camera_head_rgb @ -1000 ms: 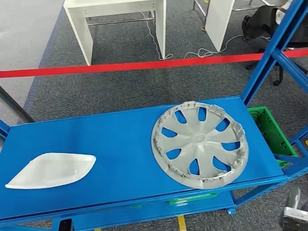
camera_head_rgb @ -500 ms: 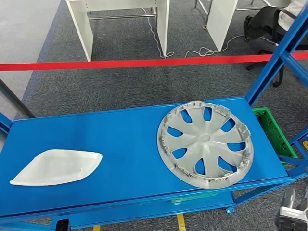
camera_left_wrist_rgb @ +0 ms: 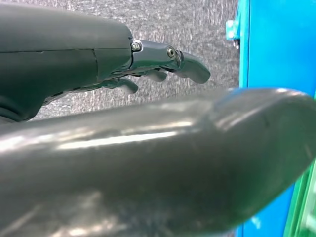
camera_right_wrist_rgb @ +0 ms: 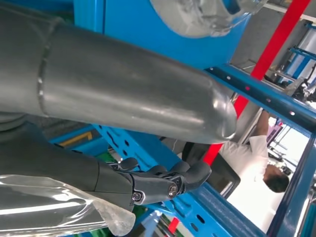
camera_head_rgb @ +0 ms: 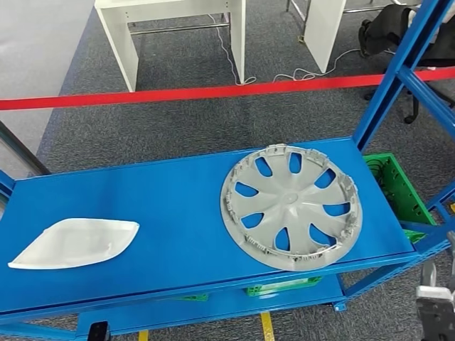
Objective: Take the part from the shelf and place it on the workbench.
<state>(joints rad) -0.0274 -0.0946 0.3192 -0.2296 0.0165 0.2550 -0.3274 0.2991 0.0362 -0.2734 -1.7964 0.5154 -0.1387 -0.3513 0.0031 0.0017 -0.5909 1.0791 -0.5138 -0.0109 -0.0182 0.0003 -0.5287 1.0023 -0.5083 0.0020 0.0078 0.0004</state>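
progress: not started; nothing lifted, placing on the worktop not yet done.
part: grey wheel cover lying flat on the blue shelf, toward its right end, near edge slightly over the front lip.
other item: white curved panel well apart, at the left end.
left hand: fingers extended, apart, holding nothing, over grey carpet beside the shelf frame.
right hand: fingers loosely extended, holding nothing, above shelf level.
edges: blue upright close behind the right rim.
open room: bare shelf between both items; front side unobstructed.

The blue shelf carries a grey hubcap and, well apart, a white part.
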